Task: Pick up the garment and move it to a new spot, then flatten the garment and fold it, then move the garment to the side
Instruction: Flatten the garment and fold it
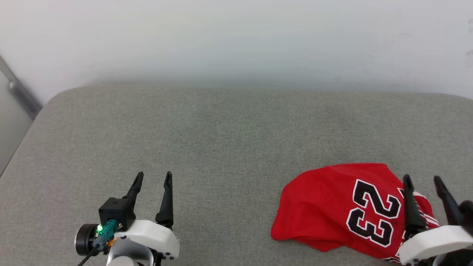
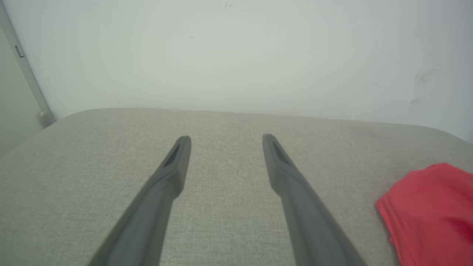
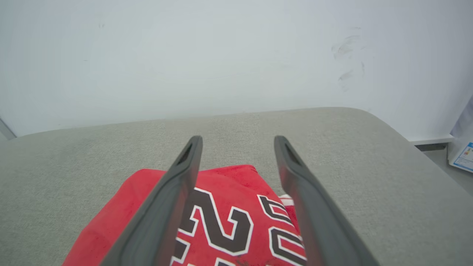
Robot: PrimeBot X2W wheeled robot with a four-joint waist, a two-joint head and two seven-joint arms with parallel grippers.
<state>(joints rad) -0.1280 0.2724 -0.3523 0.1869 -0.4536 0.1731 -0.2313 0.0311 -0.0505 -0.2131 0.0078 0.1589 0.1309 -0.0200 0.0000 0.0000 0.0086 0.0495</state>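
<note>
red number 23 jersey (image 1: 332, 207) lies bunched at the near right of the grey padded surface (image 1: 229, 140), its left side rounded and folded under. right gripper (image 1: 422, 178) hangs over the jersey's right edge, fingers spread wide, gripping nothing. left gripper (image 1: 154, 174) sits well apart at the near left, just as wide, also holding nothing. white wall (image 1: 236, 37) behind, metal rail (image 1: 20, 96) at far left.
</note>
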